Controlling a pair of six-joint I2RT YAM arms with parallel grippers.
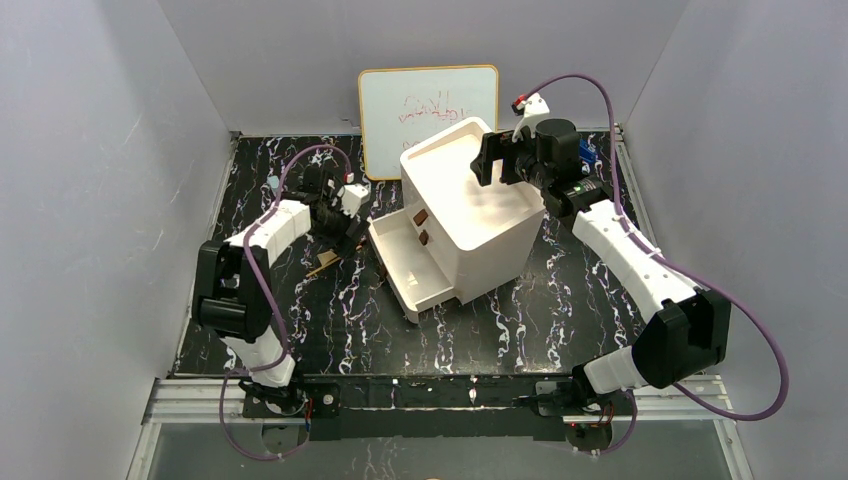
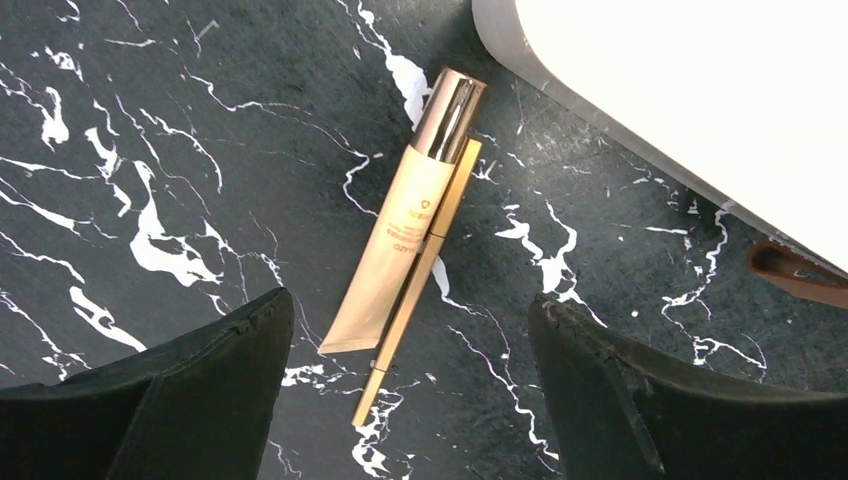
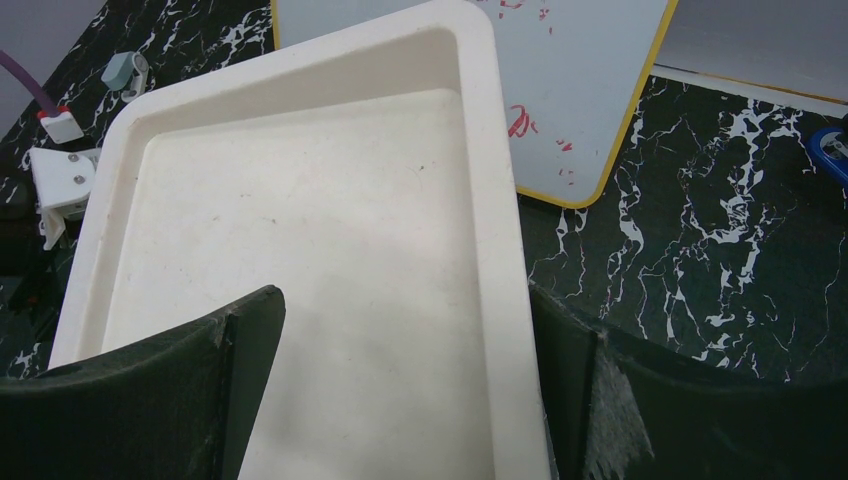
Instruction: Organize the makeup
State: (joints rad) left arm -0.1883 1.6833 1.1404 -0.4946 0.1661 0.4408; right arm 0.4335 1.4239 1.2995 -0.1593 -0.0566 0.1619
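In the left wrist view a gold-tan tube (image 2: 400, 225) with a shiny cap and a slim gold pencil (image 2: 420, 280) lie side by side on the black marble table. My left gripper (image 2: 410, 400) is open just above them, its jaws wide on either side of their near ends. In the top view these items (image 1: 328, 262) show as a tan sliver under the left gripper (image 1: 345, 232). My right gripper (image 3: 405, 400) is open and empty above the top tray of the white drawer box (image 3: 300, 200); it also shows in the top view (image 1: 500, 160). The compacts, pink bar and palette are out of view.
The white drawer box (image 1: 470, 215) stands mid-table with one drawer (image 1: 415, 265) pulled out toward the left, brown handles showing (image 2: 790, 272). A whiteboard with red scribbles (image 1: 428, 110) leans at the back wall. Grey walls close in both sides.
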